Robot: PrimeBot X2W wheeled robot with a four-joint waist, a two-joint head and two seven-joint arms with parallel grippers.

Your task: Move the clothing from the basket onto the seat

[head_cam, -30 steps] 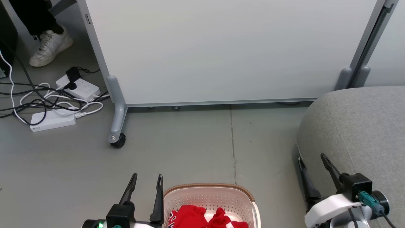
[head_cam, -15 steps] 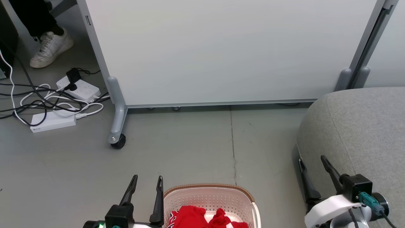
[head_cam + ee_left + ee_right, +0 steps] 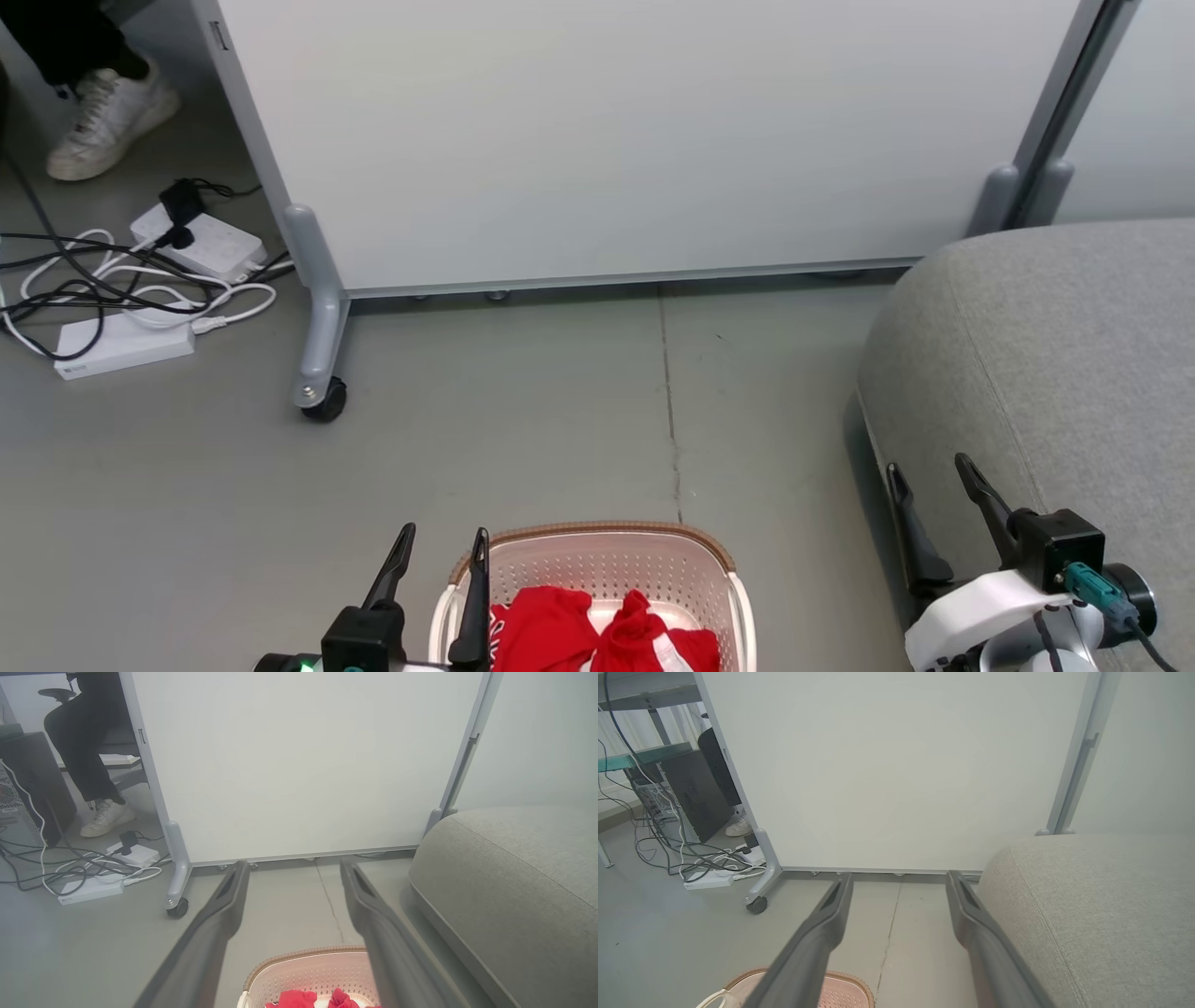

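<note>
Camera shift; perforated basket (image 3: 607,567), crumpled clothing (image 3: 546,630)

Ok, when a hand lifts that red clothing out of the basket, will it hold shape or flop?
Likely floppy: the red clothing lies crumpled in bunched folds in the basket. Probably light too, since it looks like thin fabric. The pieces overlap, so one pinch may drag another along.

Head view looks down; both wrist views look forward, sharing panel (image 3: 303,765) and seat (image 3: 514,882).
</note>
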